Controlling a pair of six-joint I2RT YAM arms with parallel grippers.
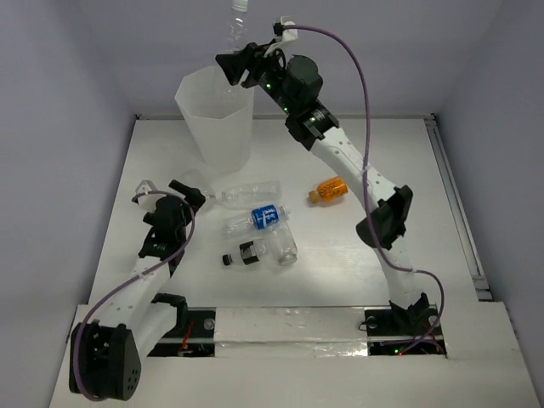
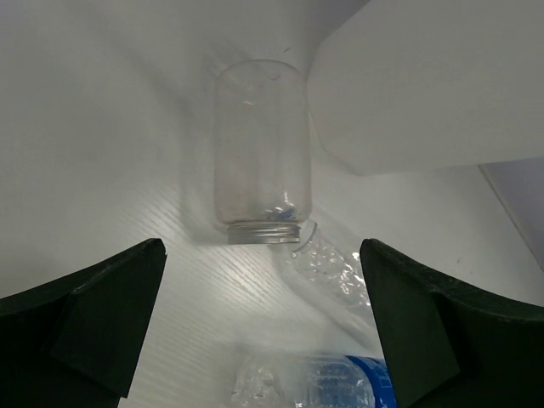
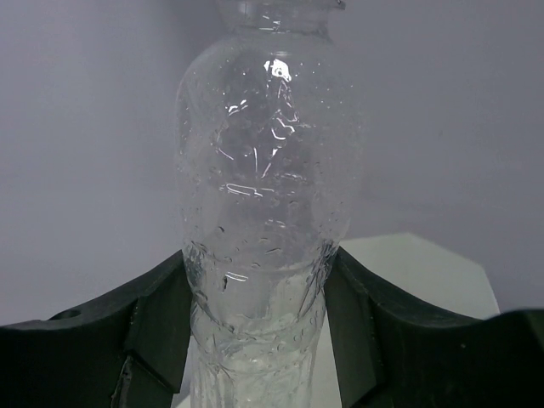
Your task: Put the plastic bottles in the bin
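Note:
My right gripper (image 1: 234, 68) is opening around a clear plastic bottle (image 1: 235, 30) that is upright above the rim of the translucent white bin (image 1: 214, 119). In the right wrist view the bottle (image 3: 268, 212) fills the gap between the fingers (image 3: 157, 323). My left gripper (image 1: 192, 192) is open and empty, low over the table. In front of it lie a clear wide-mouthed bottle (image 2: 259, 153), a crushed clear bottle (image 1: 248, 192) and a blue-labelled bottle (image 1: 260, 218). A black-labelled bottle (image 1: 248, 254) and a small orange bottle (image 1: 329, 189) lie further right. No red cap shows.
Another clear bottle (image 1: 286, 245) lies beside the black-labelled one. The bin's wall (image 2: 425, 85) stands just right of the wide-mouthed bottle in the left wrist view. The table's raised right edge (image 1: 455, 204) runs front to back.

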